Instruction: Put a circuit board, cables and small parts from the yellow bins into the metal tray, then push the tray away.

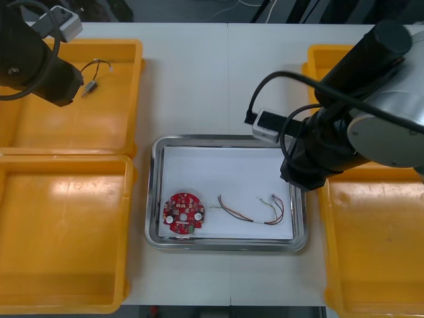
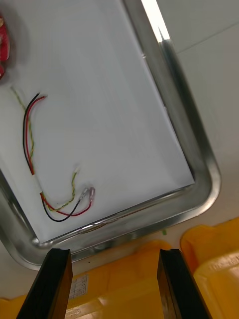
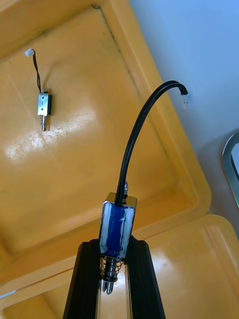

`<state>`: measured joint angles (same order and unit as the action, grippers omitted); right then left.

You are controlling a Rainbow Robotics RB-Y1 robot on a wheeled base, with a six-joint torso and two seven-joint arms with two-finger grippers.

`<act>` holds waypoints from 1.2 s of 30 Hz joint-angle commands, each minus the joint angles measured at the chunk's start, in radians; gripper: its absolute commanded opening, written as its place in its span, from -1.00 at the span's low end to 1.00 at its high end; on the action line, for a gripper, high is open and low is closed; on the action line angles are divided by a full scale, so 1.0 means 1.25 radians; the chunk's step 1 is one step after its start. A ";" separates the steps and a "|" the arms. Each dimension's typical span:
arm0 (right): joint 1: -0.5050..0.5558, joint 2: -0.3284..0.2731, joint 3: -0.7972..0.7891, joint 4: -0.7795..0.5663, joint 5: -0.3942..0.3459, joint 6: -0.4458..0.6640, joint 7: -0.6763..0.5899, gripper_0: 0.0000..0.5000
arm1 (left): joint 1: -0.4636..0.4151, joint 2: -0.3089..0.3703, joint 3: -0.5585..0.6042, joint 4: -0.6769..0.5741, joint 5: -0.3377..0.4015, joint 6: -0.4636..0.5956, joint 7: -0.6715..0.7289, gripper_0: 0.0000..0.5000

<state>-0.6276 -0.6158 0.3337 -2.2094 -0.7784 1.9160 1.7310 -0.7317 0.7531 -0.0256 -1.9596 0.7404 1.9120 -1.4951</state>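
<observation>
Metal part (image 3: 118, 230) lies along left jaws, cable (image 3: 135, 134) outward.

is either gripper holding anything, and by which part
The left gripper holds a small metal part, clamped by the lower sides of its blue body; its black cable arches free. The right gripper, open by the metal tray, holds nothing.
</observation>
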 commanded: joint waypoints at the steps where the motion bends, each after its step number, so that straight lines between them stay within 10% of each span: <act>1: -0.028 -0.001 -0.084 -0.035 -0.022 0.003 -0.121 1.00 | 0.011 -0.006 -0.026 -0.057 0.004 0.006 0.142 -1.00; 13: -0.027 -0.079 -0.240 0.013 -0.015 0.003 -0.333 1.00 | -0.047 -0.082 -0.140 -0.099 0.023 0.006 0.304 -0.99; 36: -0.027 -0.130 -0.501 0.326 0.063 0.003 -0.257 1.00 | -0.112 -0.193 -0.399 -0.033 -0.008 0.006 0.573 -1.00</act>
<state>-0.6294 -0.7271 -0.2531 -1.8170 -0.7224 1.9168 1.3519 -0.8257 0.5396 -0.4949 -2.0110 0.7428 1.9130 -0.7796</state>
